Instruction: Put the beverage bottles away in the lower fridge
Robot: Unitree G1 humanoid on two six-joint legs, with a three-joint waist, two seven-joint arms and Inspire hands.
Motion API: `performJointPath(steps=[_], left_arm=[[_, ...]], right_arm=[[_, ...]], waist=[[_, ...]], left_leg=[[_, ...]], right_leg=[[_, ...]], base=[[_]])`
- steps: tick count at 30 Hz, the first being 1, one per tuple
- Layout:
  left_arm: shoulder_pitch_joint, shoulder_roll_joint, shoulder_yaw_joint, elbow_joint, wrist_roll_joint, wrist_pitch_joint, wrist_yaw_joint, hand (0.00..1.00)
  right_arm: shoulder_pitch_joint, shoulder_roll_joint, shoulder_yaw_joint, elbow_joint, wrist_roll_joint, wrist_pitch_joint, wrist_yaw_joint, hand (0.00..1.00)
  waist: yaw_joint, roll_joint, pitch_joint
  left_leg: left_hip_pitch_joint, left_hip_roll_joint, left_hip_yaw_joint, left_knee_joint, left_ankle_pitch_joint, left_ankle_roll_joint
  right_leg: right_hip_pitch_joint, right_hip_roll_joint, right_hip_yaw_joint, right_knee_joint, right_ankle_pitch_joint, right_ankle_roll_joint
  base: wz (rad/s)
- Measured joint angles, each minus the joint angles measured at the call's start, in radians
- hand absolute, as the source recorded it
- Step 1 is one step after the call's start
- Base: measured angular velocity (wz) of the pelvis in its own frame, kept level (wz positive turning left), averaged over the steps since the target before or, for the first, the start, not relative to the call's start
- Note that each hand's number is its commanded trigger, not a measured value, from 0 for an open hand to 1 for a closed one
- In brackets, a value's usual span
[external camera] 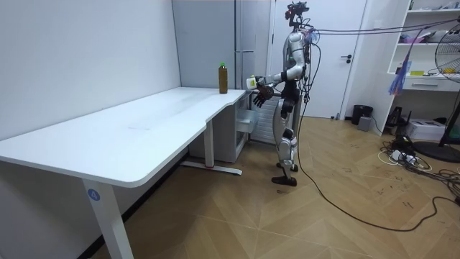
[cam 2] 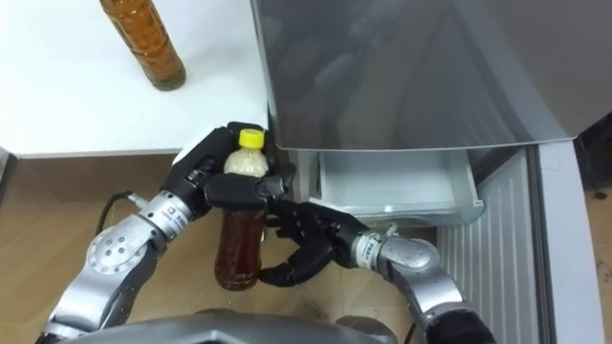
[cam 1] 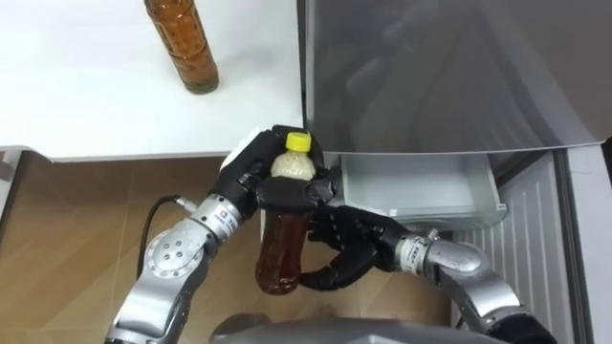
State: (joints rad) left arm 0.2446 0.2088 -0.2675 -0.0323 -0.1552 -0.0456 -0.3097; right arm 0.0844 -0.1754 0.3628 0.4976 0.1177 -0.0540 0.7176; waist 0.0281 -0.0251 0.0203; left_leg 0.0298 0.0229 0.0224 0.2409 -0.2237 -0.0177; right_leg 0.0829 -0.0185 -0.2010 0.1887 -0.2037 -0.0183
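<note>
Bottle gripped at its neck by left hand; right hand, fingers spread, should cup its base before lowering into drawer.

Two bottles, two hands, one each of the rest.

There are two drink bottles of brown liquid: one yellow-capped bottle and one second bottle with its cap cut off by the eye views' top edge. The room view shows that cap to be green. Two robot hands are counted, the left hand and the right hand. There is one white table, one grey fridge and one pale drawer pulled out of it. The room view adds one white door and one shelf unit.
</note>
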Motion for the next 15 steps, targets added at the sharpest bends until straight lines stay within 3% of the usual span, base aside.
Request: performJointPath(steps=[15], left_arm=[[-0.009, 0.006, -0.012, 0.001, 0.051, 0.0, 0.021, 1.0]], right_arm=[[-0.005, -0.013, 0.061, 0.0, 0.071, 0.075, 0.116, 0.0]], waist=[[0.018, 0.006, -0.0021]], left_leg=[[-0.017, 0.0, 0.001, -0.001, 0.0, 0.001]], right_leg=[[-0.023, -0.006, -0.004, 0.016, 0.0, 0.0]], base=[[0.0]])
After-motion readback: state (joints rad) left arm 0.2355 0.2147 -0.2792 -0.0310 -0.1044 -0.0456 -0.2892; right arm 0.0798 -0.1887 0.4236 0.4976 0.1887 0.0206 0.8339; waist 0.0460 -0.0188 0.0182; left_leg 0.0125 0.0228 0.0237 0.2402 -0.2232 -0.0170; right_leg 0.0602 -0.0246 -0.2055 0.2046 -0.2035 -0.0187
